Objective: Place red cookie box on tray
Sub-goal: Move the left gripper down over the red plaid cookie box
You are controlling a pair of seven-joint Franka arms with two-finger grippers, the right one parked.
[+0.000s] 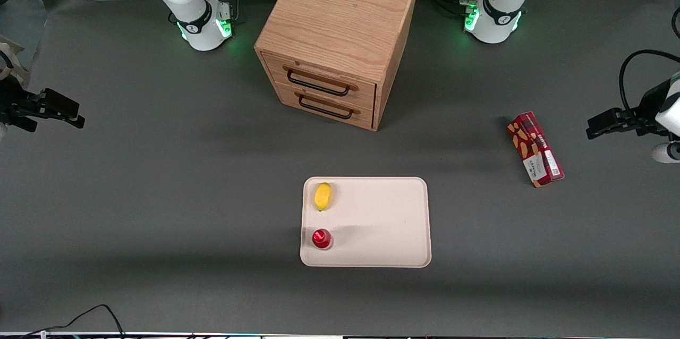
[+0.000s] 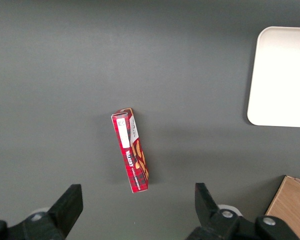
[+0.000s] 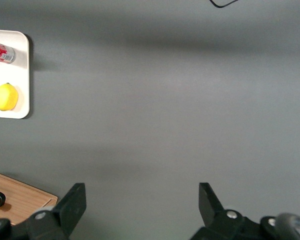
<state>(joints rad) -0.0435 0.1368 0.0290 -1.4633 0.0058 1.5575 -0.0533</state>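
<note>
The wooden drawer cabinet fills the upper centre of the front view. Below it, in the lower centre, lies the tray, carrying a lemon and a small red can. The red cookie box lies flat on the table at centre right, well apart from the tray. At the right edge hangs the gripper, fingers spread wide, holding nothing.

Grey table, cabinet, tray, red cookie box, end effector above
</note>
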